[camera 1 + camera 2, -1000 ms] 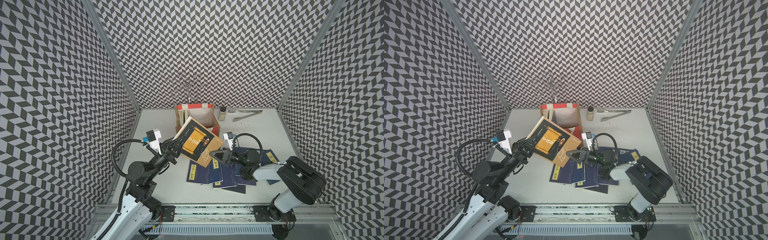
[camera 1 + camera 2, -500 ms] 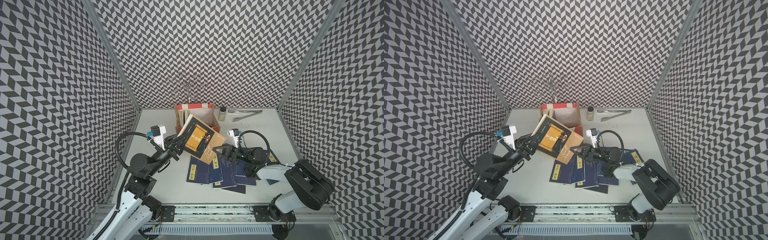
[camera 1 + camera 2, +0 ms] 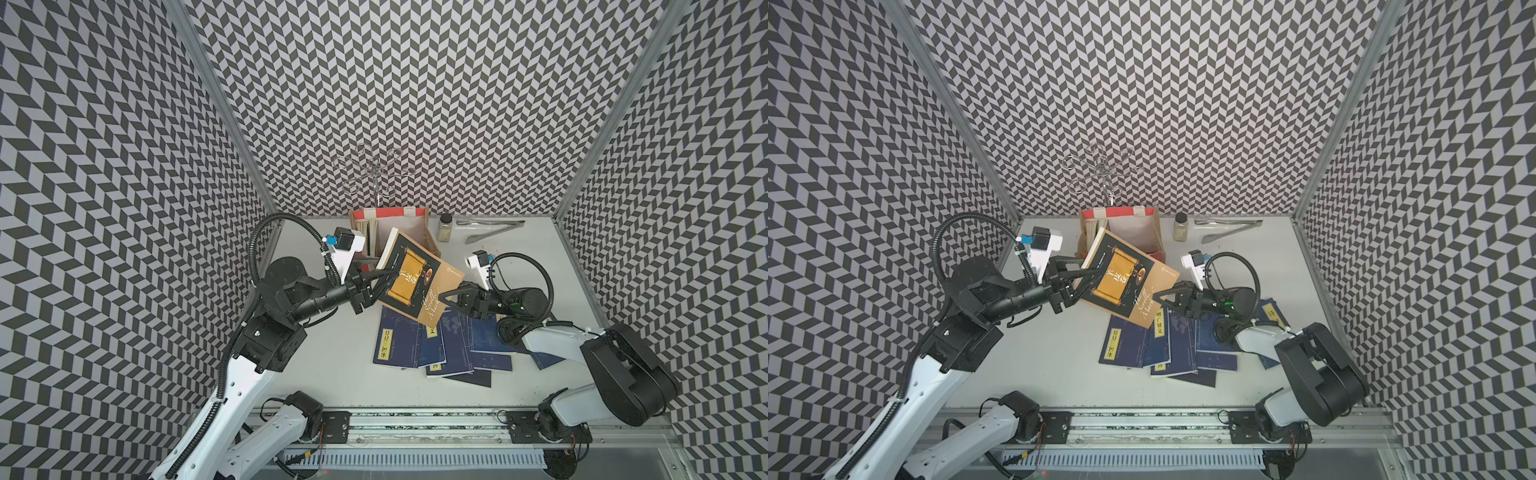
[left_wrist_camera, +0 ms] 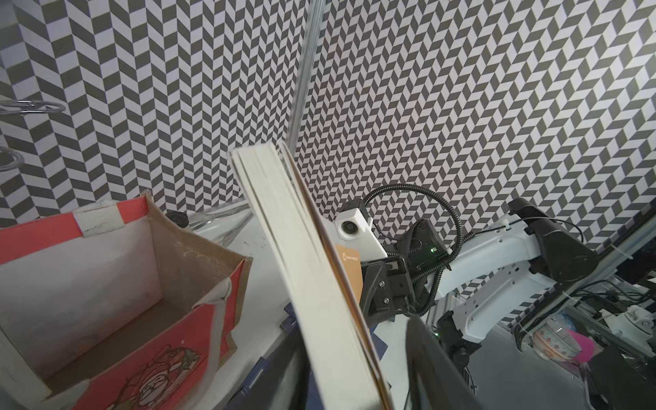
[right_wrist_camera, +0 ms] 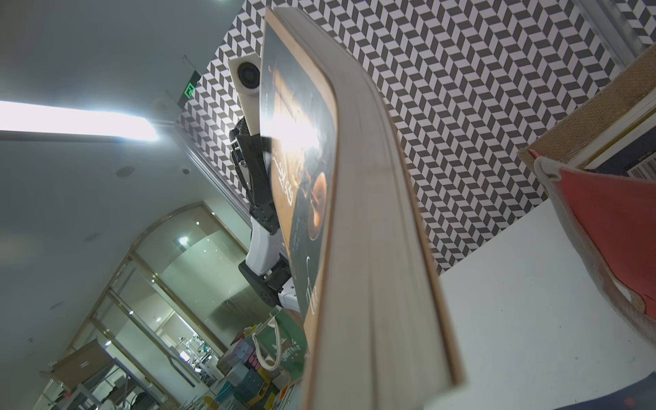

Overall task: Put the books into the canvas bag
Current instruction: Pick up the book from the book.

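**A:** Where is the left gripper?

**B:** Left of centre, above the tabletop. Its jaws are partly apart, one finger on each side of the left edge of the black-and-gold book. The left wrist view shows a gap between one finger and the cover.

**A:** So what holds the book?

**B:** The right gripper, pinched onto the book's right corner. The book hangs clear of the tabletop, tilted, cover up, between the two grippers.

**A:** And the bag?

**B:** It stands upright at the middle of the back edge, mouth open, just behind the book. In both top views the book's far corner overlaps the mouth. I can't tell whether it is actually above the opening. A few upright books stand along the bag's left wall.

**A:** The rest?

**B:** A fan of thin navy books lies flat toward the front edge, right of centre. It is partly under the held book and the right arm. Right of the bag, by the back edge, there is a small jar, then metal tongs.
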Controlling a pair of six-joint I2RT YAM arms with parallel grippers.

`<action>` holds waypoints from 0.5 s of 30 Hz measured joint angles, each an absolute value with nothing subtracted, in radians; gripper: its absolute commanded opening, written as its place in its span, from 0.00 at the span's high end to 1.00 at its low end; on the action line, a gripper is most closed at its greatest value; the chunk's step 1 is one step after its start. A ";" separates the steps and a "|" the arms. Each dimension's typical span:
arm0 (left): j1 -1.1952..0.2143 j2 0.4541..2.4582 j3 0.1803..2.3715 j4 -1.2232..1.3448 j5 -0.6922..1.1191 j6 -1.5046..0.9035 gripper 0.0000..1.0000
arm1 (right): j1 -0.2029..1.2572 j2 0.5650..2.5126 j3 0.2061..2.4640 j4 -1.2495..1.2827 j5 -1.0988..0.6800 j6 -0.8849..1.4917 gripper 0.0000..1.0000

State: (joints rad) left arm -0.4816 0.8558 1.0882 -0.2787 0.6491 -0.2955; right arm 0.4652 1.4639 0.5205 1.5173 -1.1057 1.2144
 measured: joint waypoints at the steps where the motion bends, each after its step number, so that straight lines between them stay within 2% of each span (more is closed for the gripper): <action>1: -0.482 0.866 1.100 -0.310 0.651 -0.279 0.55 | 0.453 1.462 0.520 1.517 -1.122 1.214 1.00; 5: -0.482 0.898 1.124 -0.406 0.653 -0.230 0.58 | 0.415 1.453 0.512 1.517 -1.172 1.212 1.00; 8: -0.480 0.920 1.135 -0.474 0.656 -0.199 0.71 | 0.399 1.453 0.510 1.516 -1.199 1.212 1.00; 13: -0.477 0.951 1.145 -0.548 0.634 -0.169 1.00 | 0.374 1.451 0.509 1.515 -1.226 1.196 1.00; 15: -0.476 0.956 1.148 -0.550 0.627 -0.172 1.00 | 0.369 1.451 0.508 1.515 -1.232 1.195 1.00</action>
State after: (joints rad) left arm -0.4763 0.9562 1.1477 -0.5503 0.6270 -0.1722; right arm 0.3691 1.4513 0.5076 1.5146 -1.2324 1.1950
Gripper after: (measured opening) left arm 0.126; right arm 0.130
